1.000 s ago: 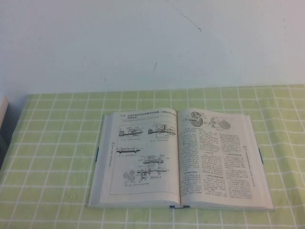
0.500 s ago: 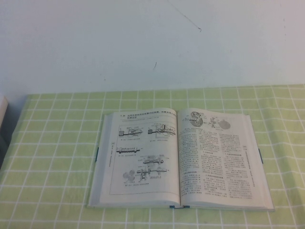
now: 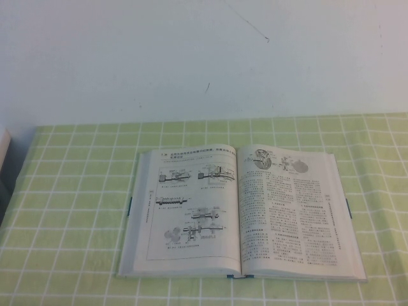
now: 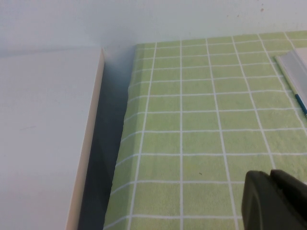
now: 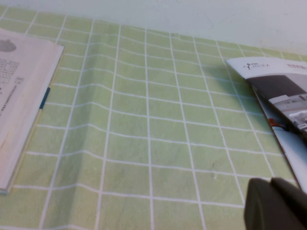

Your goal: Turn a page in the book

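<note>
The book (image 3: pixel 293 217) lies open and flat in the middle of the green checked tablecloth (image 3: pixel 76 210). The page (image 3: pixel 191 204) lies flat on its left half, its shaft-machine drawings facing up. The right half shows text columns with small round figures at the top. Neither gripper appears in the high view. My left gripper (image 4: pixel 270 175) hangs shut over bare cloth to the left of the book, whose edge (image 4: pixel 295 72) shows far off. On the other side of the book's edge (image 5: pixel 21 96), my right gripper (image 5: pixel 271 183) is shut over the cloth, holding nothing.
A white slab (image 4: pixel 43 134) stands off the table's left edge, with a dark gap between it and the cloth. A printed brochure (image 5: pixel 283 100) lies on the cloth to the right of the book, close to my right gripper. A plain wall rises behind the table.
</note>
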